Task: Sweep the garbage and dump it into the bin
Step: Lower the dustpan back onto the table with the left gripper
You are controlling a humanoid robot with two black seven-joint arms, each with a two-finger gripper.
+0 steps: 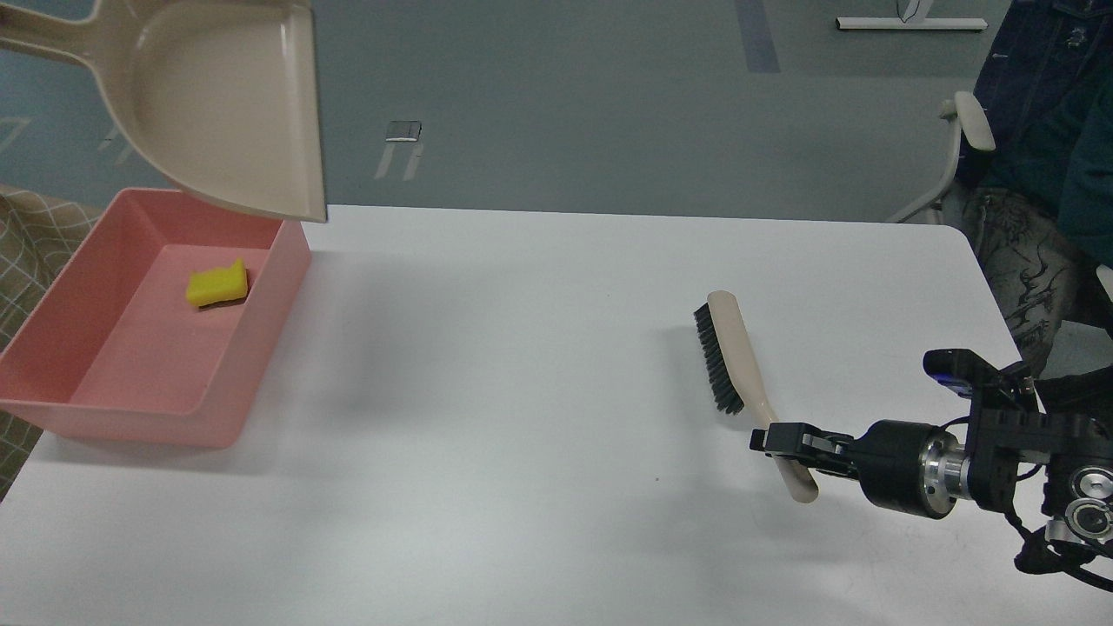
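Head view: bright, even, diffuse overhead light. Table [539, 365] reads near-white with a faint bluish cast toward the bottom edge, no hard glare. Shadows soft-edged: broad faint patch right of the bin [130, 382], thin dark one under the brush [739, 365], diffuse one below the right arm. Dustpan [226, 96] inner face evenly lit, mild sheen. Focus acceptable across the table; sponge [217, 284] edges slightly soft. Small specular highlights on the metal ring of the right arm. Floor markings slightly grainy.
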